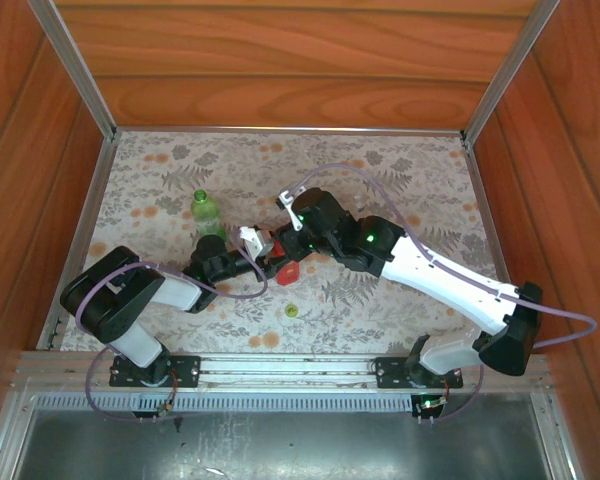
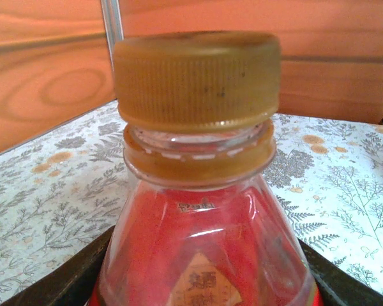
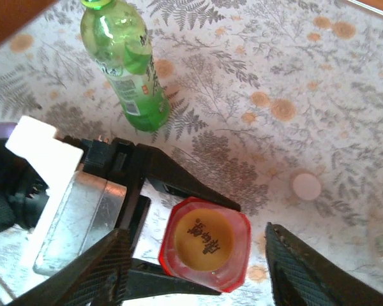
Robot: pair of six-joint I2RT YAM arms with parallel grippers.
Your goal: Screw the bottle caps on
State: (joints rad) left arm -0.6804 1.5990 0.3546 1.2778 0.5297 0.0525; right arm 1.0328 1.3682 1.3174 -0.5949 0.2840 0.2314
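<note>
A pale tablecloth (image 1: 380,170), printed with grey ferns and orange flower blots, covers the bench (image 1: 402,298). Wood-panel walls (image 1: 280,60) enclose three sides. Aluminium posts (image 1: 75,65) rise at the far corners. An aluminium rail (image 1: 280,370) borders the near edge.

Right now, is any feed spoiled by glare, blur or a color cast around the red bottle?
Top external: even light, a warm tint from the wood walls, no blur. Left wrist: orange cap sharp, white glare streaks on the red bottle, background softer. Right wrist: cap and green bottle clear; the right hand has slightly soft fingers in the foreground.
</note>
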